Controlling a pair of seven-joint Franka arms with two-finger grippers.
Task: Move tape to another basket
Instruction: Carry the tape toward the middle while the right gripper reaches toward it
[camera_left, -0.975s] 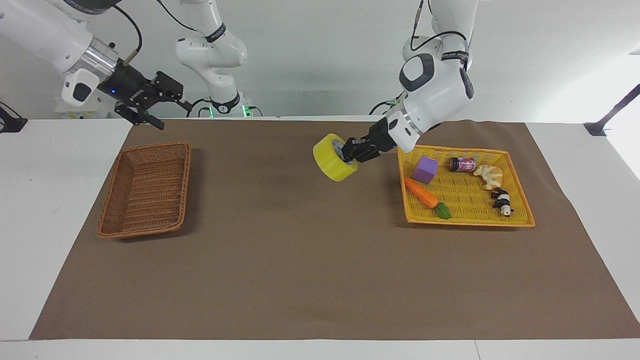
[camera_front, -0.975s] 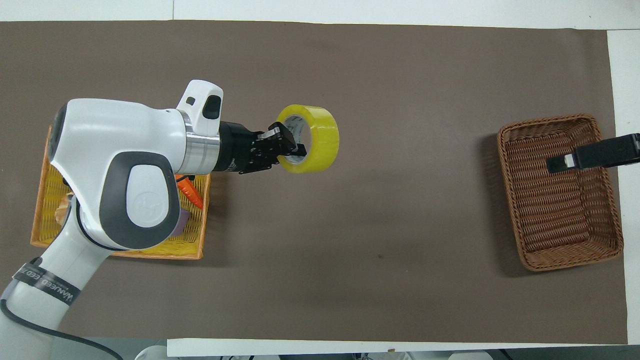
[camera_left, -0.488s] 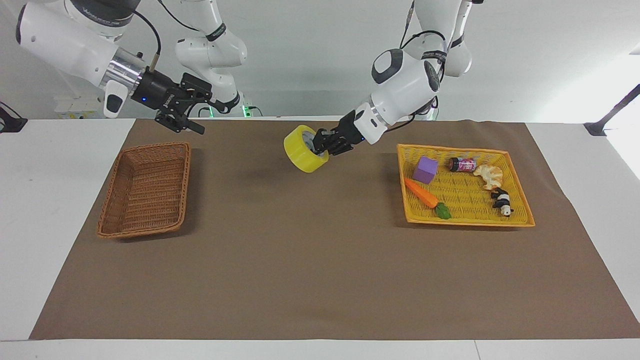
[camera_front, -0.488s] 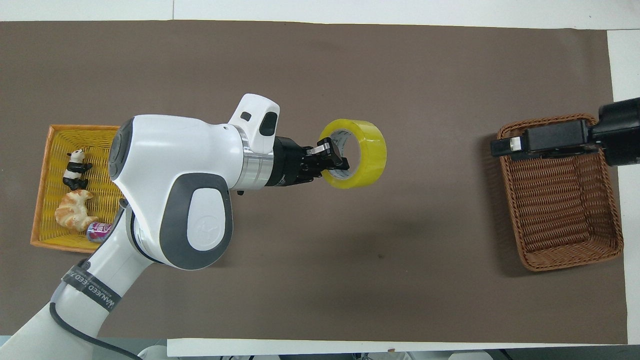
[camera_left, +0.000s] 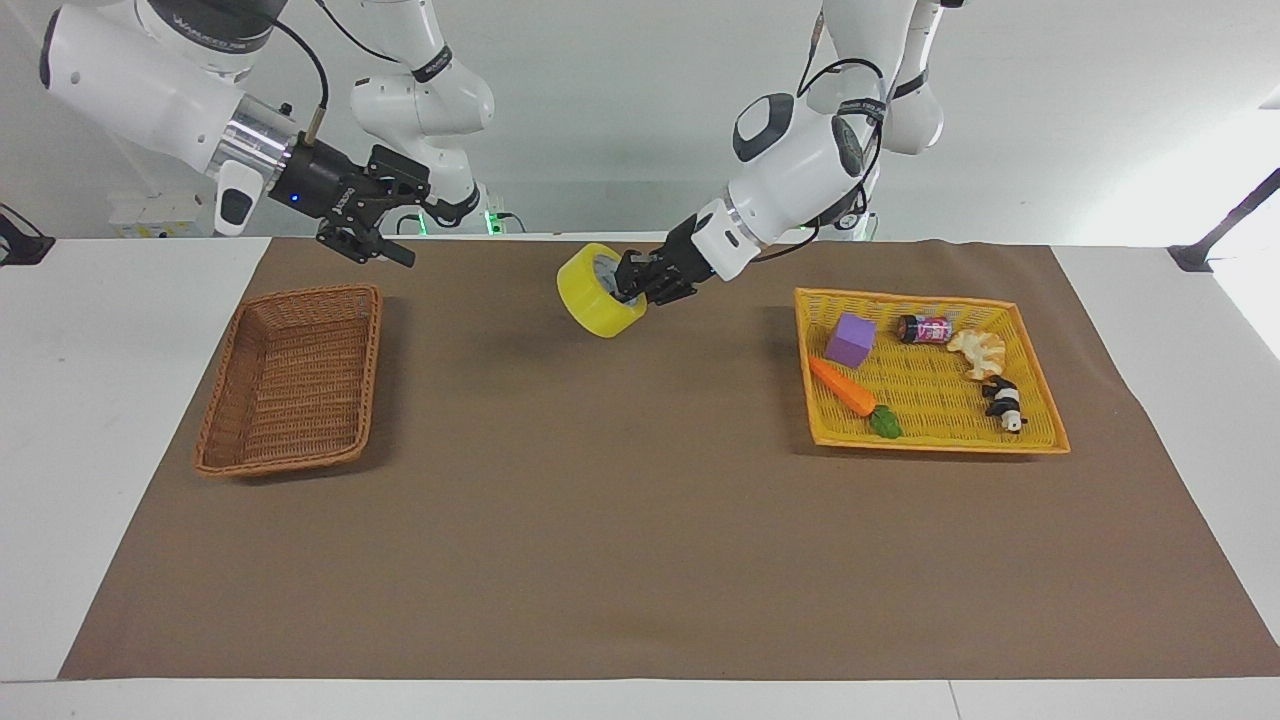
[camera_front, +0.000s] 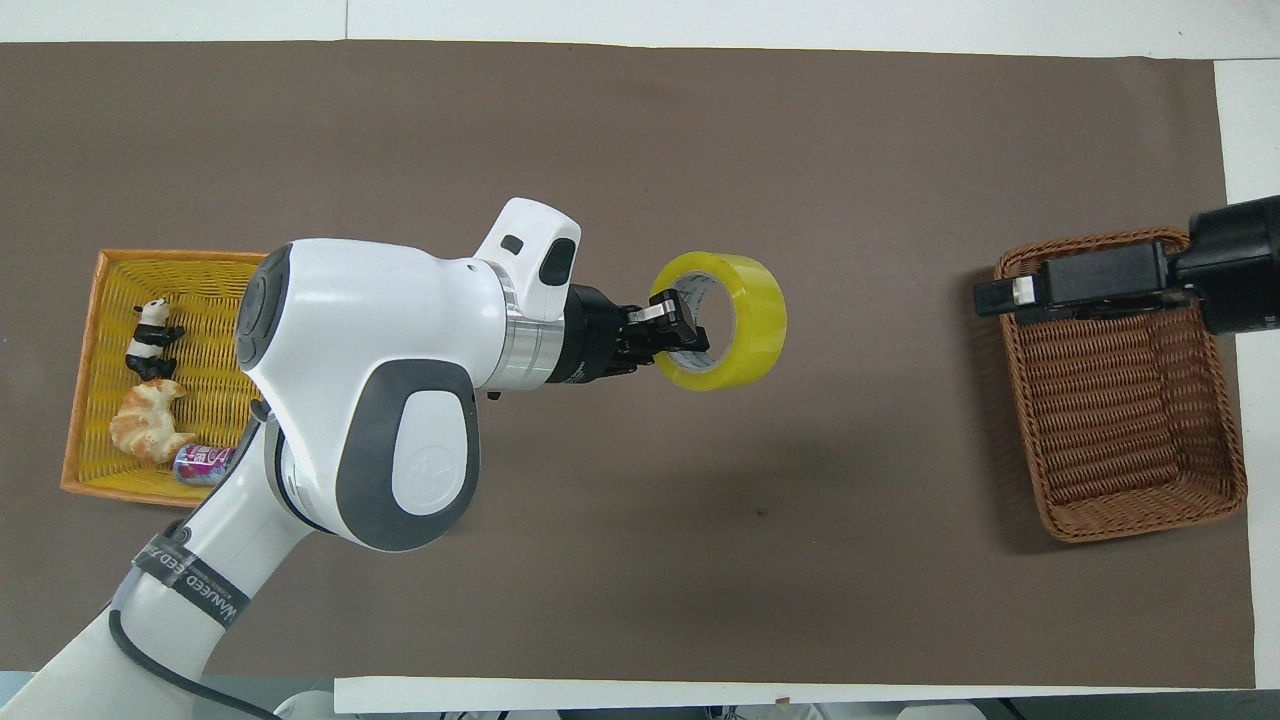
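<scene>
While the right claw (camera_left: 370, 225) hangs in the air near the edge of the basket (camera_left: 290, 378) nearest the middle of the table, its fingers seemingly parted and holding nothing, the left claw (camera_left: 640, 281) is clamped on the wall of the tape (camera_left: 597, 290), one finger inside the core, carrying it in the air over the middle of the table (camera_left: 640, 560), well apart from the yellow tray (camera_left: 1040, 440). The carry looks about half done, probably toward a handover. Next, the two claws need to meet so the right one can grip the roll's free rim before the left lets go.
</scene>
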